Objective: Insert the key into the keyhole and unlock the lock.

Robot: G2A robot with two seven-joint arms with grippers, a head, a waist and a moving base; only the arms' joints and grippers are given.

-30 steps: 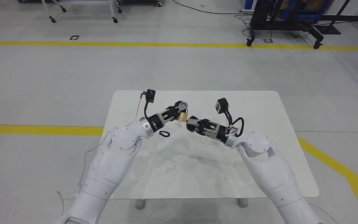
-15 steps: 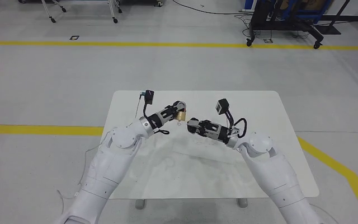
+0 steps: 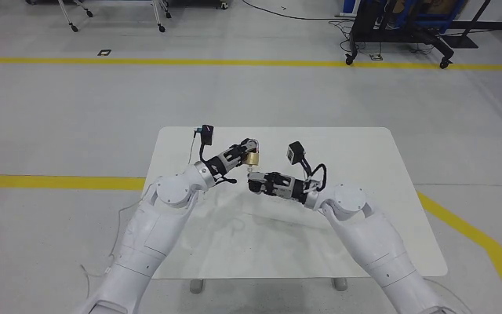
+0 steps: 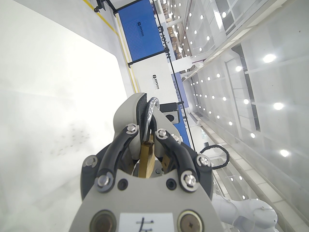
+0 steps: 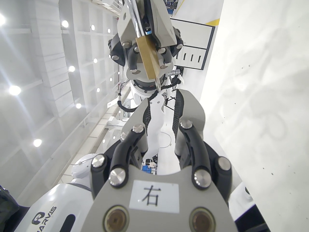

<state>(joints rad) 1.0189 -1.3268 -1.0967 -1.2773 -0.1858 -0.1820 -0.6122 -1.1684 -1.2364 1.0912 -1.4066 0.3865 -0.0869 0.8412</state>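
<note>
Brass padlock (image 5: 148, 56) hangs above the tabletop (image 3: 353, 157), clamped by its shackle (image 4: 152, 103) in the left gripper (image 4: 148, 113), long axis aimed at the right gripper (image 5: 166, 97). That one is parted and empty, with the small key (image 5: 158, 84) poking from the padlock's end just ahead of it.

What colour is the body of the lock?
Brass-gold lock body, clearest in the right wrist view.

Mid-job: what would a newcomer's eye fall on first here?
The brass padlock, pinched by its shackle in the left end effector above the white table. Close by, the open right end effector faces a small silver key that seems to stick out of the padlock's base.
</note>
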